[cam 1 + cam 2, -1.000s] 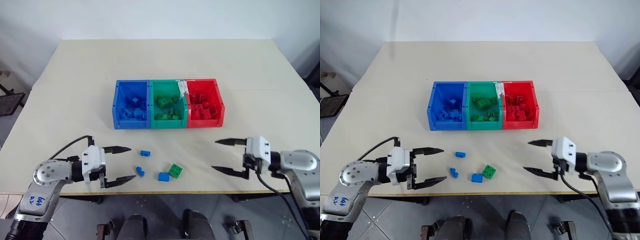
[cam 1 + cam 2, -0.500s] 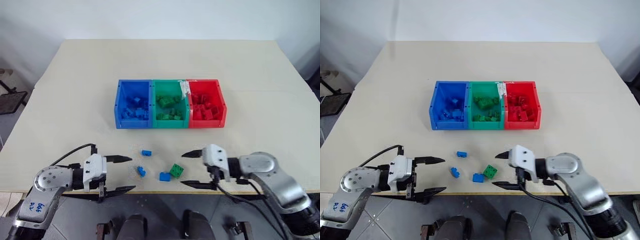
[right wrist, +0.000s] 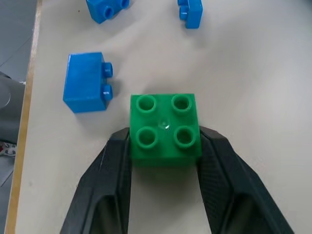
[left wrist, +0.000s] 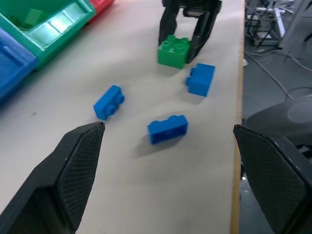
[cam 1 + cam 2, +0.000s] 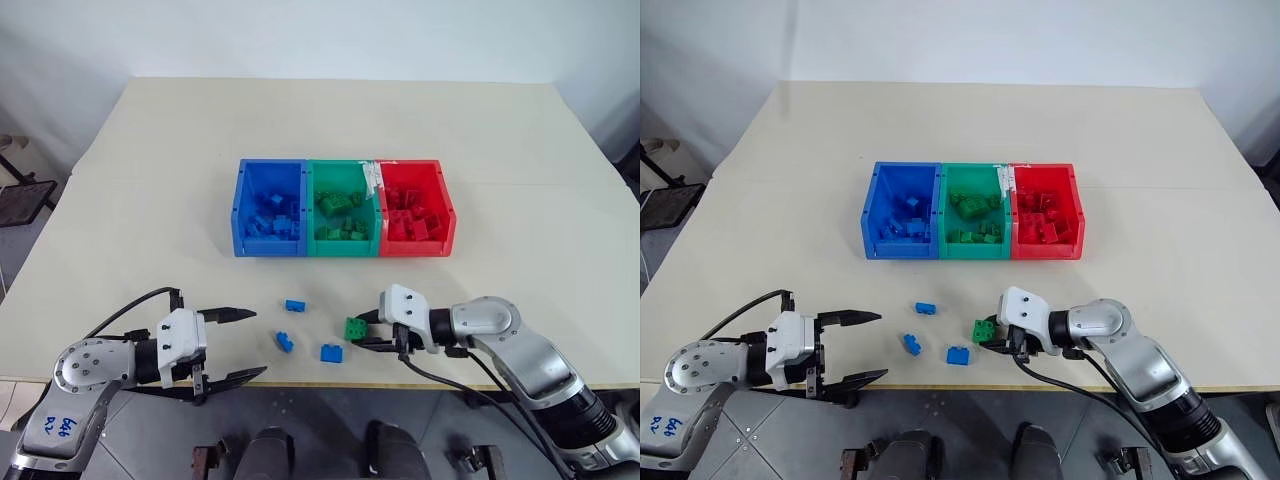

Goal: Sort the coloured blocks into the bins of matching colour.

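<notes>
From the head camera, the three joined bins sit mid-table: the blue bin [image 5: 268, 207] on the left, the green bin [image 5: 341, 208] in the middle, the red bin [image 5: 414, 208] on the right, each already holding blocks of its own colour. Nearer the front edge of the cream table [image 5: 520, 140] lie three loose blue blocks [image 5: 293, 305] [image 5: 284, 342] [image 5: 331, 352], and just right of them the green block [image 5: 354, 328]. The right gripper [image 5: 368, 331] reaches in from the right, its black fingers pinched on either side of that green block. The left gripper [image 5: 234, 343] hovers at the near left, spread wide with nothing between its fingers. In the left wrist view, the green block [image 4: 174, 49] rests on the table, flanked by the other arm's dark fingers, with the three blue blocks scattered closer. In the right wrist view, the four-stud green block [image 3: 164, 126] is clamped between the two fingers [image 3: 117, 161], a blue block [image 3: 88, 82] just beside it.
</notes>
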### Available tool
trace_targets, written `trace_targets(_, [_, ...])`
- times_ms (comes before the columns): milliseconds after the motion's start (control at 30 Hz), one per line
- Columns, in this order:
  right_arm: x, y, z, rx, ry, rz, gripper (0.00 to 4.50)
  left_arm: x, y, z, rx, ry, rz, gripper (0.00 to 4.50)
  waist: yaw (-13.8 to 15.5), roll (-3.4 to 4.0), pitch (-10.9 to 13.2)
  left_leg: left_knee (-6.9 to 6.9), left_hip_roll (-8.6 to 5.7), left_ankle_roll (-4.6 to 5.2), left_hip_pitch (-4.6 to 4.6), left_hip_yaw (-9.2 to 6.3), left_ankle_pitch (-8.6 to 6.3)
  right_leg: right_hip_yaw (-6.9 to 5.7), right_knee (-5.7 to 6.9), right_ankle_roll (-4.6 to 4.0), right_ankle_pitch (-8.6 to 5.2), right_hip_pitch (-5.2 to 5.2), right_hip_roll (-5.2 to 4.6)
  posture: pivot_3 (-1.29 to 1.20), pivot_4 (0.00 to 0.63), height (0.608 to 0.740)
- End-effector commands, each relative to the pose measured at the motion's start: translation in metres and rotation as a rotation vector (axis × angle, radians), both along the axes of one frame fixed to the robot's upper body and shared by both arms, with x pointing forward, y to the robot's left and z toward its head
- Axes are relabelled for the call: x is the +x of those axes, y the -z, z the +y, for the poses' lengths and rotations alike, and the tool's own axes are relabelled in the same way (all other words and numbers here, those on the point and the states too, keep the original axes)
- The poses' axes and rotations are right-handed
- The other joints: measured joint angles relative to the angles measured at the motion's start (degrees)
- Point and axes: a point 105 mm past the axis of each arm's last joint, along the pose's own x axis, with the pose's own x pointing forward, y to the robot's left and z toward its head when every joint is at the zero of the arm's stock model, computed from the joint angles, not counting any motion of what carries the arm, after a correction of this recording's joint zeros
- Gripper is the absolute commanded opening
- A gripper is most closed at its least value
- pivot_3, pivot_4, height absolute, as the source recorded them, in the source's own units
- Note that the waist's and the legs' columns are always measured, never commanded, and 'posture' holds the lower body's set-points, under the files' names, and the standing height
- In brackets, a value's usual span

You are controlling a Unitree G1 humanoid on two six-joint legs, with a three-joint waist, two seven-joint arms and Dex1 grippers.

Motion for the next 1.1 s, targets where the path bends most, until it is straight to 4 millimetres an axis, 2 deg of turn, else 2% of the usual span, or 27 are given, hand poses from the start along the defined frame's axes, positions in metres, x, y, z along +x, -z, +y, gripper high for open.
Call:
trace_targets(33, [0.006, -0.036, 0.000, 0.108, -0.039, -0.077, 1.46, 0.004, -0.013, -0.004, -0.053, -0.021, -0.053, 4.50, 0.0, 0.02, 0.0, 0.01, 0.00, 0.00, 0.00, 0.01, 0.00, 0.01, 0.00, 0.00, 0.00, 0.00, 0.00, 0.00, 0.150, 0.740])
trace_targets(100, [0.015, -0.062, 0.003, 0.203, -0.025, -0.102, 1.46, 0.010, -0.021, -0.004, -0.115, -0.068, -0.064, 4.50, -0.1, 0.02, 0.0, 0.01, 0.02, 0.01, 0.01, 0.06, 0.00, 0.05, 0.00, -0.01, 0.00, -0.01, 0.02, 0.00, 0.150, 0.740])
trace_targets(200, [0.047, -0.100, 0.006, 0.322, 0.079, -0.179, 1.46, 0.020, -0.032, -0.001, -0.205, -0.164, -0.085, 4.50, -0.6, 0.02, 0.0, 0.02, 0.09, -0.01, 0.05, 0.06, -0.01, 0.08, 0.03, -0.06, 0.02, -0.01, 0.10, 0.00, 0.150, 0.740])
trace_targets(233, [0.055, -0.106, 0.007, 0.341, 0.103, -0.191, 1.46, 0.022, -0.033, 0.000, -0.217, -0.183, -0.087, 4.50, -0.9, 0.02, 0.0, 0.03, 0.11, -0.02, 0.06, 0.06, -0.01, 0.08, 0.06, -0.08, 0.02, -0.02, 0.12, 0.00, 0.150, 0.740])
trace_targets(333, [0.105, -0.141, 0.015, 0.406, 0.251, -0.255, 1.46, 0.026, -0.034, 0.017, -0.216, -0.288, -0.116, 4.50, -1.8, 0.02, 0.0, 0.02, 0.13, -0.09, 0.09, 0.05, -0.05, 0.07, 0.16, -0.09, 0.02, -0.05, 0.14, 0.00, 0.150, 0.740])
trace_targets(433, [0.123, -0.144, 0.024, 0.400, 0.271, -0.237, 1.46, 0.026, -0.034, 0.027, -0.206, -0.339, -0.122, 4.50, -2.3, 0.03, 0.0, -0.05, 0.14, -0.10, 0.05, 0.19, -0.05, 0.19, 0.25, -0.09, 0.02, -0.28, 0.15, 0.00, 0.150, 0.740])
trace_targets(600, [0.141, -0.136, 0.026, 0.372, 0.299, -0.237, 3.10, 0.023, -0.035, 0.036, -0.200, -0.363, -0.093, 4.50, -2.7, 0.02, 0.0, -0.04, 0.11, -0.07, -0.03, 0.18, -0.15, 0.11, 0.26, -0.08, 0.02, -0.32, 0.13, 0.00, 0.150, 0.740])
trace_targets(667, [0.142, -0.136, 0.026, 0.370, 0.292, -0.239, 3.75, 0.022, -0.035, 0.038, -0.187, -0.366, -0.099, 4.50, -2.9, 0.03, 0.0, -0.04, 0.12, -0.07, -0.05, 0.21, -0.15, 0.12, 0.25, -0.08, 0.02, -0.37, 0.13, 0.00, 0.150, 0.740])
trace_targets(733, [0.133, -0.136, 0.021, 0.369, 0.251, -0.257, 4.45, 0.020, -0.034, 0.041, -0.162, -0.361, -0.099, 4.50, -3.1, 0.04, 0.0, -0.07, 0.16, -0.07, -0.07, 0.32, -0.15, 0.16, 0.28, -0.08, 0.02, -0.50, 0.14, 0.00, 0.150, 0.740])
trace_targets(833, [0.108, -0.131, 0.010, 0.384, 0.129, -0.278, 4.45, 0.019, -0.033, 0.044, -0.135, -0.340, -0.094, 4.50, -2.8, 0.04, 0.0, -0.08, 0.19, -0.09, -0.14, 0.43, -0.16, 0.19, 0.38, -0.09, 0.02, -0.69, 0.15, 0.00, 0.150, 0.740])
trace_targets(933, [0.080, -0.114, -0.015, 0.333, 0.050, -0.301, 4.45, 0.016, -0.027, 0.042, -0.060, -0.256, -0.081, 4.50, -2.4, 0.02, 0.0, -0.02, 0.17, -0.08, -0.19, 0.49, -0.17, 0.21, 0.33, -0.08, 0.02, -0.68, 0.13, 0.00, 0.150, 0.740])
trace_targets(1033, [0.049, -0.104, -0.039, 0.313, -0.002, -0.232, 4.45, 0.011, -0.019, 0.034, -0.019, -0.147, -0.007, 4.50, -1.9, 0.07, 0.0, 0.01, 0.17, -0.05, -0.21, 0.63, -0.19, 0.26, 0.26, -0.08, 0.02, -0.69, 0.13, 0.00, 0.150, 0.740])
trace_targets(1100, [0.036, -0.100, -0.051, 0.285, -0.006, -0.212, 4.45, 0.009, -0.015, 0.029, 0.008, -0.091, 0.010, 4.50, -1.6, 0.10, 0.1, 0.02, 0.18, -0.05, -0.21, 0.70, -0.20, 0.30, 0.26, -0.08, 0.02, -0.72, 0.14, 0.00, 0.150, 0.740])
